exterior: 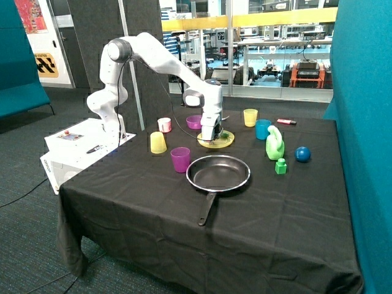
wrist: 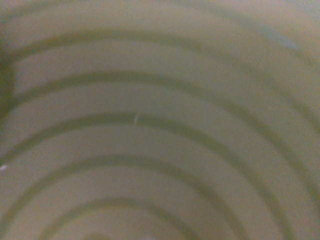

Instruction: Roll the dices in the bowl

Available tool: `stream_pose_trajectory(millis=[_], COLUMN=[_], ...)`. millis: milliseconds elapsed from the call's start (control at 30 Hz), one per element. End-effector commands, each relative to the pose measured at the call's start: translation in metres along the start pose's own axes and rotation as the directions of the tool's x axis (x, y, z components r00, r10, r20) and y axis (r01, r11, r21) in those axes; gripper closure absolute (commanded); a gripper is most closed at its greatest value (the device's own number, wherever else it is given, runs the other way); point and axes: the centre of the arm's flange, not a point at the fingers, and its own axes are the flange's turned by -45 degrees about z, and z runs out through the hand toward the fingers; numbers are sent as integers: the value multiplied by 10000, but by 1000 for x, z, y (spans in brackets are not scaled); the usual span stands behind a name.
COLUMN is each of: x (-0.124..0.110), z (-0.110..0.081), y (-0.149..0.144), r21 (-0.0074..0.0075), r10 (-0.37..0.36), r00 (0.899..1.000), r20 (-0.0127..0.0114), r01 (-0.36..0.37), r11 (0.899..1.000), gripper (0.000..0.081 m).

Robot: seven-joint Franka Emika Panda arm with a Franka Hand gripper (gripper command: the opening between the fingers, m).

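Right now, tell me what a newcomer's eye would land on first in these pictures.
First, the white arm, bent low over the black-draped table, with its gripper down on a yellow-green plate whose concentric rings fill the wrist view. Next, the black frying pan in front of that plate, with a purple cup beside it. The small purple bowl sits just behind the gripper, untouched.

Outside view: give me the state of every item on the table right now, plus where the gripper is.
gripper: down on the yellow plate, fingers hidden
yellow plate: flat, under the gripper
purple bowl: upright, behind the gripper, untouched
purple cup: upright, mouth up
yellow cup: upside down
frying pan: flat, empty
blue cup: upright
far yellow cup: upright
blue ball: resting on the cloth
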Motion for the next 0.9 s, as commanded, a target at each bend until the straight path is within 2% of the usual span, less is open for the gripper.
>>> stream_pose_trajectory(millis=[0, 467, 600, 700, 767, 867], x=[7, 7, 4, 3, 2, 0], z=[3, 4, 3, 3, 3, 2], y=[-2, 2, 2, 2, 3, 5], r21=[-27, -27, -27, -27, -27, -28], r10=[-70, -48, -75, -82, 3, 55], r00=[10000, 10000, 10000, 10000, 10000, 10000], r20=[30, 30, 30, 30, 30, 30], r01=[70, 49, 75, 82, -3, -55], r11=[10000, 10000, 10000, 10000, 10000, 10000], gripper=[448, 486, 572, 759, 796, 806])
